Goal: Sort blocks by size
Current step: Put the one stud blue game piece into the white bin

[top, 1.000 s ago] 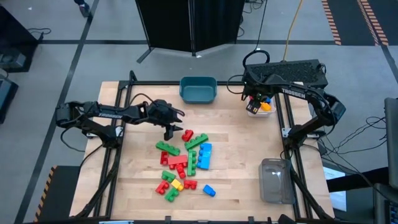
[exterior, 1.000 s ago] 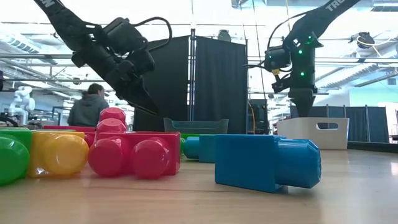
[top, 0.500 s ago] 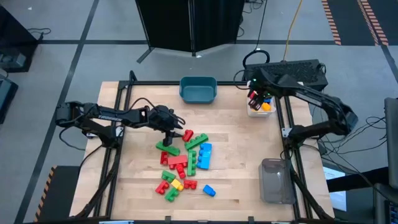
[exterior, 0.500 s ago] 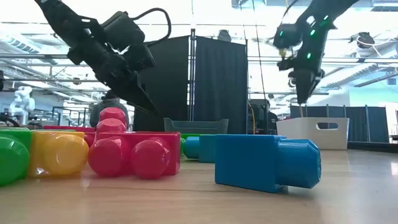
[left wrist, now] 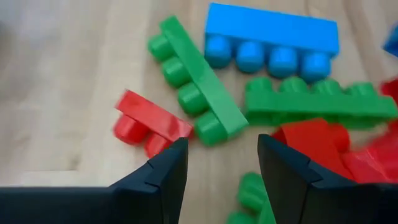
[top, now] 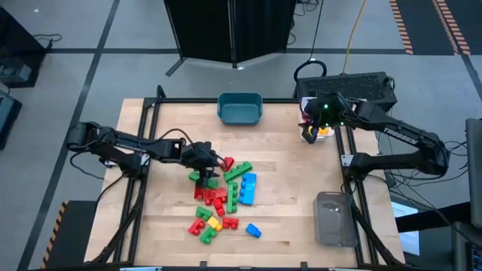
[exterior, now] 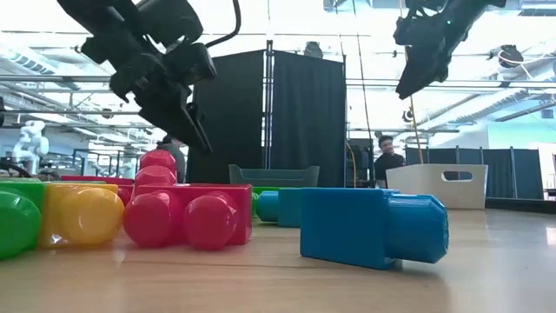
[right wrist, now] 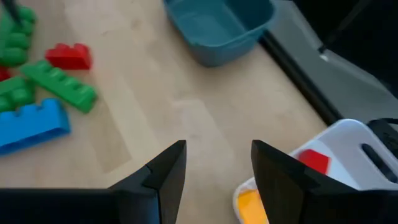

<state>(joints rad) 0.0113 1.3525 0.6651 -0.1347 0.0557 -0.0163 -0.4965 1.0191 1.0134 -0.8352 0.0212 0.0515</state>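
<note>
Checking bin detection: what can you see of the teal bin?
The teal bin is a rectangular open-top tub with rounded corners, plastic-looking and matte. It sits upright at the table's far edge, between the arms, apart from the block pile. No block shows inside it in the high and right wrist views. Neither gripper touches it.

Left gripper (top: 205, 170) over blocks (top: 223, 194); right gripper (top: 309, 135) raised

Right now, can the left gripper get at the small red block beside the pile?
Probably yes. The left gripper hangs open just above the pile, and the small red block lies on bare wood with nothing over it.
</note>
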